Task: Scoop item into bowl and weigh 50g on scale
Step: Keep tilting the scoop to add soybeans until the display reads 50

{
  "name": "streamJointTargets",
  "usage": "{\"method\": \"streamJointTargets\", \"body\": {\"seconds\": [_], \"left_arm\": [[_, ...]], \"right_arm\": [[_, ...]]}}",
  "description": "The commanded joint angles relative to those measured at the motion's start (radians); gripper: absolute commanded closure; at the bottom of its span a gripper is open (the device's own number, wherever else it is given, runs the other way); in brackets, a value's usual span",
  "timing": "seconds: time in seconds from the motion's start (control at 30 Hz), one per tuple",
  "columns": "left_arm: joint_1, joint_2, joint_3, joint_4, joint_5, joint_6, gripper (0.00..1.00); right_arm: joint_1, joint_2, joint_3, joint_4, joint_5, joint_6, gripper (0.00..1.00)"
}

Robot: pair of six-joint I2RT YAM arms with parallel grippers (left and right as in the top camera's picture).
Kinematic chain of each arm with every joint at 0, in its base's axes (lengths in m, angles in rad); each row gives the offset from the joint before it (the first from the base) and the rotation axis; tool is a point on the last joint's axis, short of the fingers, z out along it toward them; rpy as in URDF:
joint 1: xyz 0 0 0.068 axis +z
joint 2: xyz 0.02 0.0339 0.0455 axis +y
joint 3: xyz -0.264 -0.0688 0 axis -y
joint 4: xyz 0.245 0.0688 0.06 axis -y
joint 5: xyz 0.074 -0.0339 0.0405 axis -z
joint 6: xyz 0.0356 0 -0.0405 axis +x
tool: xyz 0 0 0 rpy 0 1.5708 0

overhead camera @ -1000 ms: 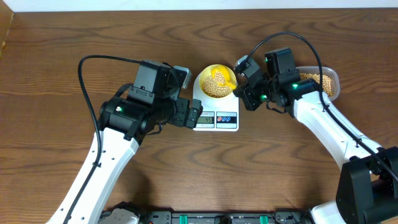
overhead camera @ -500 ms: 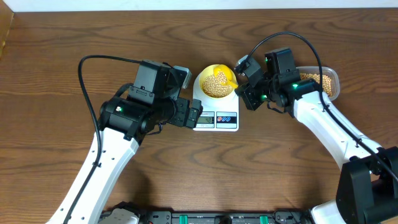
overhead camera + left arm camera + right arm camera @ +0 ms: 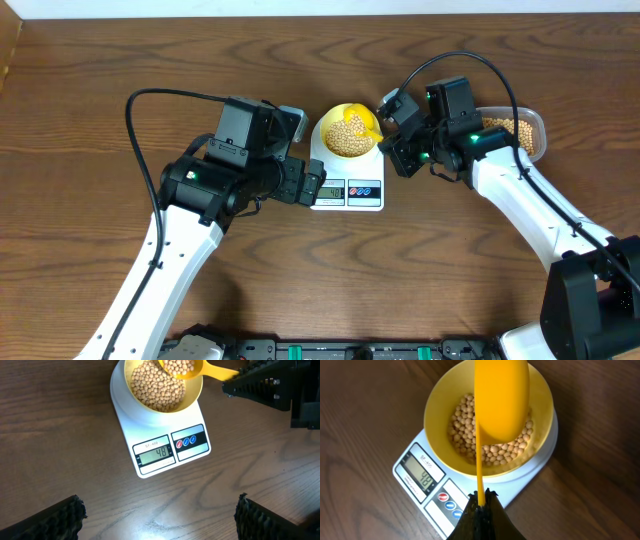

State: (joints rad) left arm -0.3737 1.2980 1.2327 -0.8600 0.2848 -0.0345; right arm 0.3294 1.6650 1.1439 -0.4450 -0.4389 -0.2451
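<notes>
A: Which step is in hand?

B: The topping-up, I'd say. The pale yellow bowl (image 3: 437,420) sits on the round platform of the white scale (image 3: 200,449) and is well filled with soybeans (image 3: 157,387). The display (image 3: 156,453) reads 48, a touch short of the target.

A: And the claws?

B: The right claw (image 3: 481,497) is pinched tight on the thin handle of the bright yellow scoop (image 3: 501,395). The scoop's cup hangs over the bowl with beans in it. The left claw (image 3: 160,510) stands wide apart, holding nothing, above the left edge of the scale.

A: What does the next move call for?

B: Restraint, in my judgement. Only a few more beans are wanted. A slight tilt or a gentle shake should let them trickle over the lip, with an eye on the digits. Tipping the whole cup would likely overshoot.

A: How will the material behave?

B: The beans are small, round, smooth and tan, so I'd expect them to roll freely and go in a rush. Scoop and bowl look like glossy hard plastic. The scale is a smooth white rectangle with red and blue buttons, and the desk is dark wood grain. More beans lie in a clear, rounded tub (image 3: 520,128) beside the right arm.
</notes>
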Motion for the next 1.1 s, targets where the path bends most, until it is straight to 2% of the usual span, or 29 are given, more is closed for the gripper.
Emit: {"method": "streamJointTargets", "body": {"seconds": [0.0, 0.93, 1.07], "left_arm": [[0.003, -0.009, 0.028, -0.002, -0.006, -0.012, 0.02], [0.003, -0.009, 0.028, -0.002, -0.006, -0.012, 0.02], [0.003, -0.009, 0.028, -0.002, -0.006, -0.012, 0.02]], "right_arm": [[0.006, -0.025, 0.021, 0.003, 0.018, -0.026, 0.99], [0.006, -0.025, 0.021, 0.007, -0.031, -0.062, 0.99], [0.006, -0.025, 0.021, 0.009, -0.077, -0.011, 0.99]]}}
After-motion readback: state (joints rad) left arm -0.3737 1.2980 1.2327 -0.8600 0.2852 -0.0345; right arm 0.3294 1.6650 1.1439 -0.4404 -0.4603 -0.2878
